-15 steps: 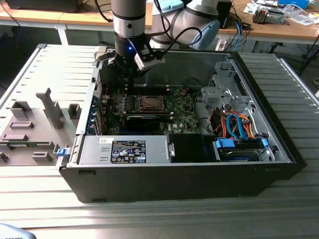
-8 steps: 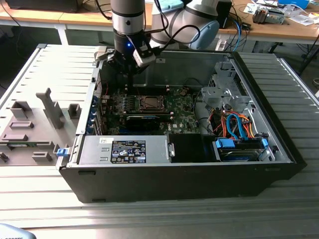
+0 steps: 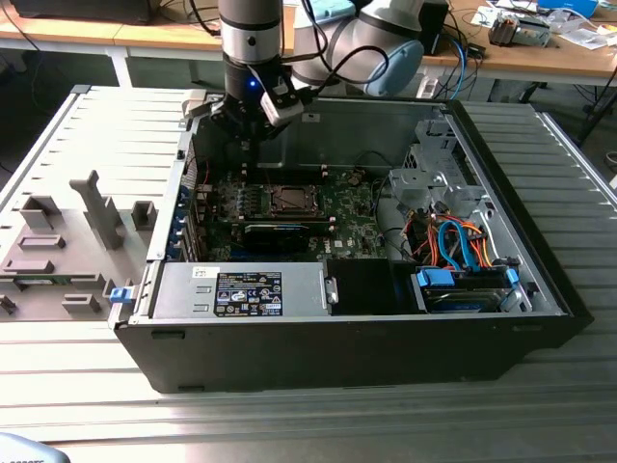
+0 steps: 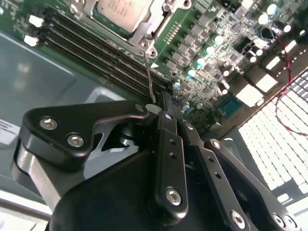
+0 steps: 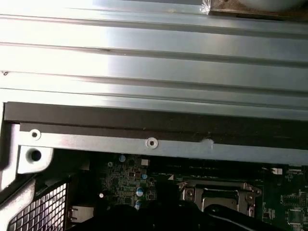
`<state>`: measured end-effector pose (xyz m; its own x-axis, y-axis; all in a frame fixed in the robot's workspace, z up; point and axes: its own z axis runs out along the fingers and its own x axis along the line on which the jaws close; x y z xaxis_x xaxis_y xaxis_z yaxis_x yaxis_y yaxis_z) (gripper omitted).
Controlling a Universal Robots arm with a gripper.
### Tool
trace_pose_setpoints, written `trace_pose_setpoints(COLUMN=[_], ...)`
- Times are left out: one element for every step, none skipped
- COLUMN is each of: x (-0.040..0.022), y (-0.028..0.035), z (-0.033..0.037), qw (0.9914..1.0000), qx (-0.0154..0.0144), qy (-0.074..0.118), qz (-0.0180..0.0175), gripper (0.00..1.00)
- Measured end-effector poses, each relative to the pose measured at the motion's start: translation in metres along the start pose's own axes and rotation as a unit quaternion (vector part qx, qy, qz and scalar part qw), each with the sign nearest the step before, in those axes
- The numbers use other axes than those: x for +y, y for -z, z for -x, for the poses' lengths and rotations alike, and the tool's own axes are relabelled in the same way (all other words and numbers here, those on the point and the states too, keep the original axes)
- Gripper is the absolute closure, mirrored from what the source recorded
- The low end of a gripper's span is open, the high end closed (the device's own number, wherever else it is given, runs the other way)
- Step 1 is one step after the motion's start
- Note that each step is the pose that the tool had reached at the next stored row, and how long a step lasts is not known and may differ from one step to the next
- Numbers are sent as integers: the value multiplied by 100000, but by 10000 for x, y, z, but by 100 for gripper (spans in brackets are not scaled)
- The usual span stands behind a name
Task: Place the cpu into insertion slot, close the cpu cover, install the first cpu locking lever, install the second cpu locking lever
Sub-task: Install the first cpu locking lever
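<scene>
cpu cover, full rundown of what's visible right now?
The cpu cover is a thin silvery metal frame lying flat over the insertion slot, its window showing the pale cpu face seated inside. A thin wire lever rises from the frame's corner toward the end effector, which sits just above its tip; contact can't be judged. In the exterior view the socket lies mid-motherboard, beside the memory slots.

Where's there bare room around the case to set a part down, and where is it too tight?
Free: the slatted table in front of the case, and the strip at the exterior view's right of it. Crowded: the jig tray on the left, the cable bundle, and the slot area under the gripper.
</scene>
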<state>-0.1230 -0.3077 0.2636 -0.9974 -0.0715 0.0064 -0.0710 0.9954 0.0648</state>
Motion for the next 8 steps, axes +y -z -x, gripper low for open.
trace_pose_setpoints(x=[-3,-5,-7,-11,-13,-15,-17,-19], y=[0,1,2,2,2,3,3,2], z=[32,65,94,137,163,188,227,255], qw=[100000,100000,100000,100000,100000,100000,100000,99999], qx=[20,46,75,116,147,193,277,341], qy=[21,22,18,18,27,21,7,6], qz=[0,3,0,4,9,8,13,25], gripper=[89,89,89,89,89,89,89,89])
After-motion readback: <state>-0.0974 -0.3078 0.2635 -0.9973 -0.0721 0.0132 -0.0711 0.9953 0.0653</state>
